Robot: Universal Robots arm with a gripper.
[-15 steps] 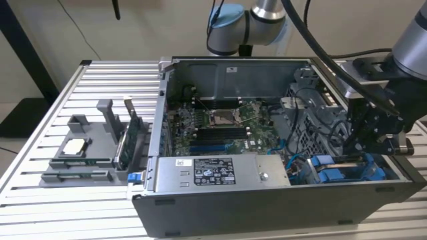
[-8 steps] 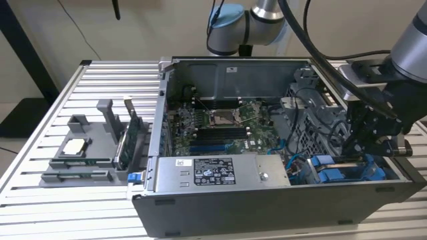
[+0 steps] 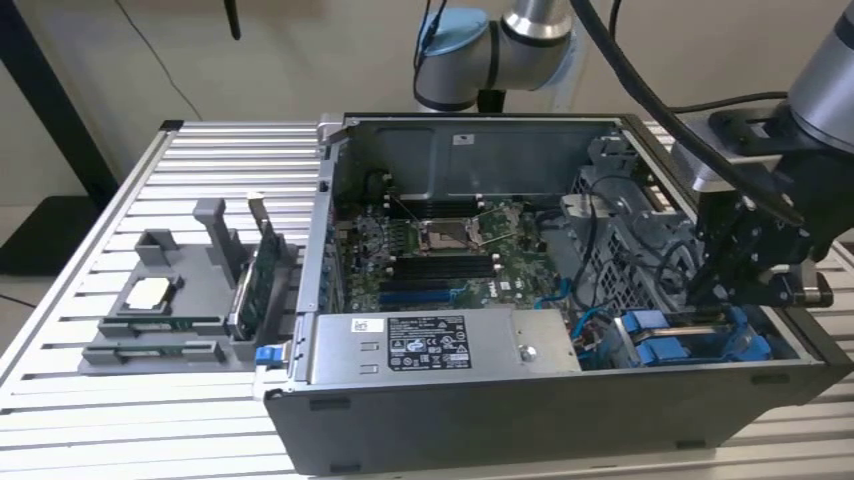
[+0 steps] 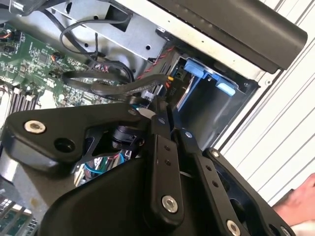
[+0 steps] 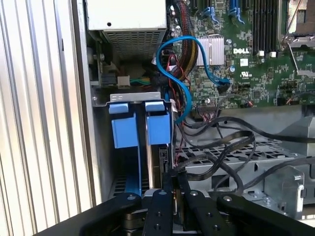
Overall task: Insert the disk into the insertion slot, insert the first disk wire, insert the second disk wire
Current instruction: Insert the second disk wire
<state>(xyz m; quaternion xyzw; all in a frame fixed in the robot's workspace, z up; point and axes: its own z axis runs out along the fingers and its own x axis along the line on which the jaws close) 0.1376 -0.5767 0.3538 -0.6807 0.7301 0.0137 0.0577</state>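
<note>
Disk [image 5: 158,129] is sitting upright in its blue carrier inside the insertion slot [image 5: 101,162], so I am judging step one done, and I am keeping my gripper [image 5: 174,184], narrowed on a dark wire [image 5: 216,147], beside its rear edge.

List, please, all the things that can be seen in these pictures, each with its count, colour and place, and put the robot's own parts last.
computer case: one, dark grey, open, on the slatted table.
slatted table: one, silver, under everything.
motherboard: one, green, on the case floor.
power-supply box: one, grey, at the case's front wall.
disk: one, in a blue carrier frame, standing in the insertion slot.
insertion slot: one, dark grey cage, at the case's corner on the exterior view's right.
blue cable: one, looping from slot area to motherboard.
parts holder: one, grey, on the exterior view's left of the case.
gripper: one, black, at the disk's end, amid black wires.
</note>
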